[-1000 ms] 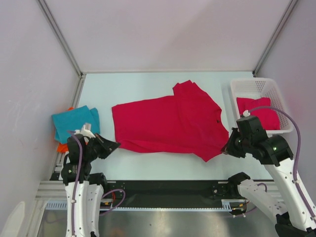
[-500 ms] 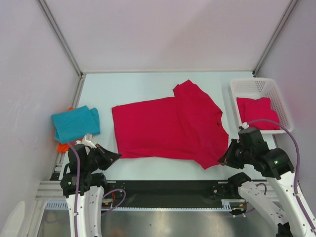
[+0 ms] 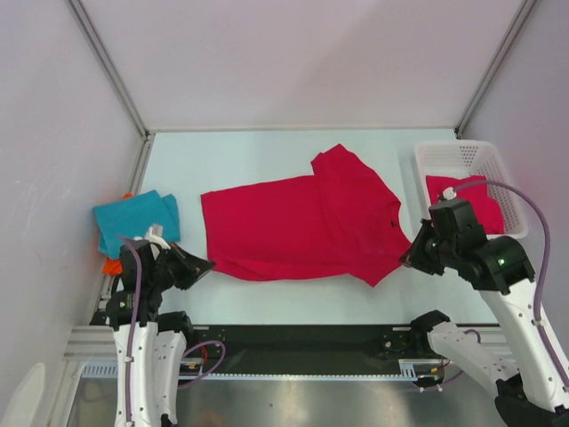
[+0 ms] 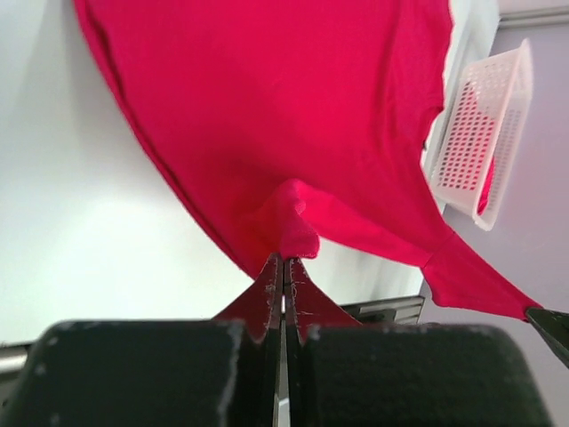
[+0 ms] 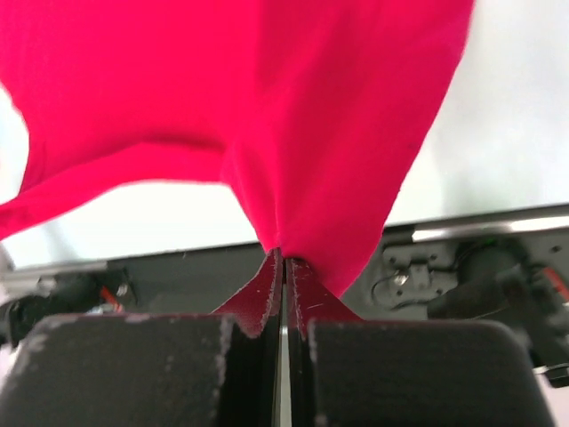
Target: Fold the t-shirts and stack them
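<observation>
A crimson red t-shirt point(image 3: 302, 227) lies spread across the middle of the table. My left gripper point(image 3: 208, 265) is shut on its near left corner, as the left wrist view point(image 4: 284, 260) shows. My right gripper point(image 3: 406, 259) is shut on its near right corner and lifts it, as the right wrist view point(image 5: 283, 258) shows. A folded teal t-shirt point(image 3: 133, 221) lies at the left on an orange one point(image 3: 112, 265). Another crimson red t-shirt point(image 3: 469, 203) lies in the basket.
The white plastic mesh basket point(image 3: 455, 157) stands at the right edge of the table; it also shows in the left wrist view point(image 4: 480, 133). White walls with metal posts enclose the table. A black rail point(image 3: 293, 338) runs along the near edge.
Both grippers have moved back away from the near edge with the shirt's near corners, after pulling them nearer half a second ago. The shirt's near edge shifted with them.
</observation>
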